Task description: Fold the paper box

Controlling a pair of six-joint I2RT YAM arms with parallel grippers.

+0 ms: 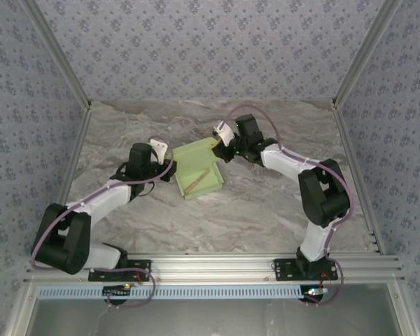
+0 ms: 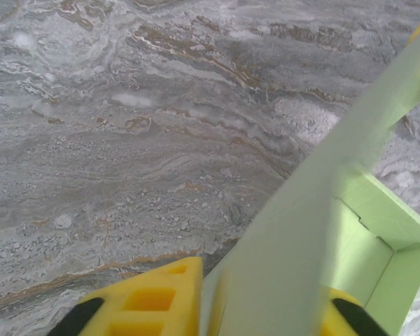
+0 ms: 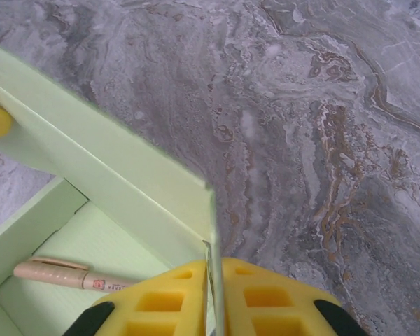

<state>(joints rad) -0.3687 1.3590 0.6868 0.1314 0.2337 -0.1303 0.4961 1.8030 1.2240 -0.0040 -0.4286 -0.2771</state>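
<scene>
The paper box (image 1: 193, 158), pale lime-green card with raised walls, lies open-topped in the middle of the table. A thin tan stick (image 1: 196, 183) rests inside it, printed like a pen (image 3: 70, 276). My left gripper (image 1: 169, 166) is at the box's left side. Its yellow fingers (image 2: 150, 304) are closing on a tall wall of the box (image 2: 315, 210) that stands between them. My right gripper (image 1: 221, 148) is at the far right corner. Its yellow pads (image 3: 266, 301) pinch the thin edge of a box wall (image 3: 112, 175) there.
The marble-patterned table (image 1: 280, 126) has free room all round the box. Patterned enclosure walls (image 1: 49, 84) stand left, right and behind. A metal rail (image 1: 217, 266) carrying both arm bases runs along the near edge.
</scene>
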